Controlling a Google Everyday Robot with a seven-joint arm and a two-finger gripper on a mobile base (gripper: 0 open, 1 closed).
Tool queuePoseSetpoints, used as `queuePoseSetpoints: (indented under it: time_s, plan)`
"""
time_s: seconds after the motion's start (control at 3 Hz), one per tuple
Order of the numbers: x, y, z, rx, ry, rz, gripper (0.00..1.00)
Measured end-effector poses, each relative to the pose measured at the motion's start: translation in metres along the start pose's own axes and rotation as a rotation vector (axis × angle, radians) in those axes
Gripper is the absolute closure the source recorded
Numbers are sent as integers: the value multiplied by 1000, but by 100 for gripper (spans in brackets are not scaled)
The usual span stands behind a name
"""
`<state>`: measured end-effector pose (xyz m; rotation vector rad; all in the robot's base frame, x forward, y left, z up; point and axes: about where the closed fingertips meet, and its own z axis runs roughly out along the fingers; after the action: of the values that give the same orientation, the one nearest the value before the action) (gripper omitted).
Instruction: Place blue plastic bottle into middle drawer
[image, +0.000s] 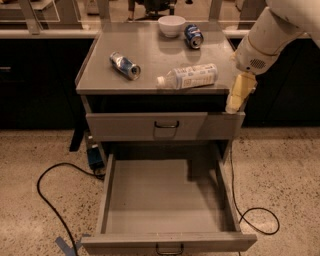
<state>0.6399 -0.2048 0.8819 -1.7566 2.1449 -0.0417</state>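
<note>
The blue plastic bottle (187, 76) lies on its side on the grey cabinet top (150, 55), white cap to the left. The middle drawer (167, 200) is pulled wide open below and holds nothing. My gripper (237, 95) hangs at the cabinet's right front corner, just right of the bottle's base and slightly above the top's height. It holds nothing that I can see.
A blue-and-silver can (125, 65) lies on the top's left side. Another can (193, 36) and a white bowl (171, 25) sit at the back. The upper drawer (155, 125) is closed. Black cables (50, 200) trail on the floor either side.
</note>
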Motion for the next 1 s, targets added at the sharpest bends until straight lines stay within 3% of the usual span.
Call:
queuePoseSetpoints:
  time_s: [0.33, 0.67, 1.0]
  plan:
    - [-5, -11, 7, 20, -4, 1, 0]
    - [-22, -31, 12, 69, -43, 6, 0]
    - [-36, -44, 23, 83, -87, 5, 0]
